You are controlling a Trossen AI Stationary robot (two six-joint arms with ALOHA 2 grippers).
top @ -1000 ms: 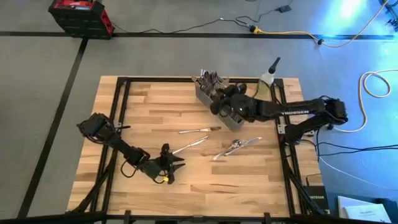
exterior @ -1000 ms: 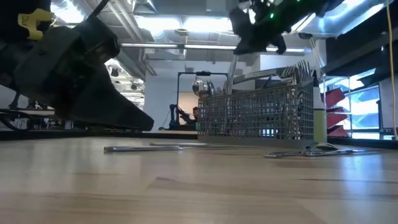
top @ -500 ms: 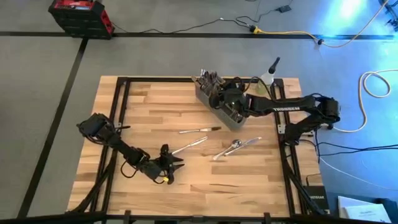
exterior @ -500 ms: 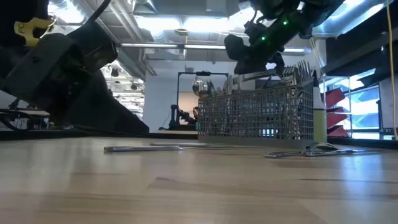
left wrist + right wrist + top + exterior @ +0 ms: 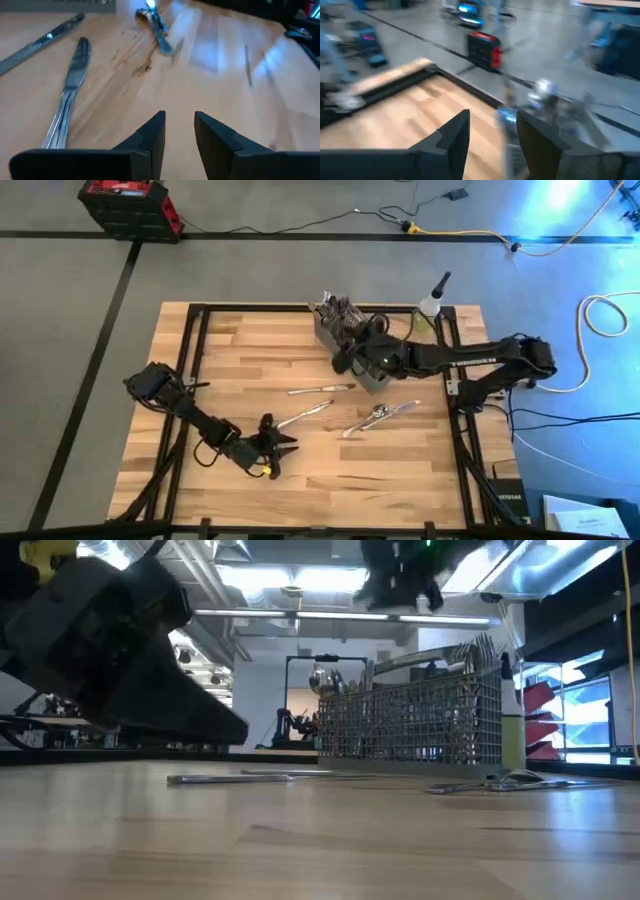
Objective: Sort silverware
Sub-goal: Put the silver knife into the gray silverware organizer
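Observation:
The gray mesh basket (image 5: 323,328) stands at the table's far middle with silverware upright in it (image 5: 480,650). Three groups of silverware lie flat on the wood: one piece (image 5: 322,389), a second (image 5: 305,414), and a spoon with another piece (image 5: 380,416). My right gripper (image 5: 346,360) hovers high over the basket's near end (image 5: 400,575), its fingers apart (image 5: 492,117). My left gripper (image 5: 278,442) is low over the table near the front, open (image 5: 179,122) and holding nothing. Two pieces (image 5: 67,102) (image 5: 40,42) lie just ahead of it. My right gripper has a blurred silver streak (image 5: 506,135) between its spread fingers. I cannot tell whether either finger touches it.
A white bottle (image 5: 432,300) stands at the far right beside the basket. Black frame rails (image 5: 195,360) (image 5: 452,380) run along the table's left and right sides. Bare wood lies between the loose pieces and the near edge (image 5: 340,480).
My right gripper dipped down over the basket toward the far edge. It has since risen well above the basket and come back toward the near left. The silverware on the table has not moved.

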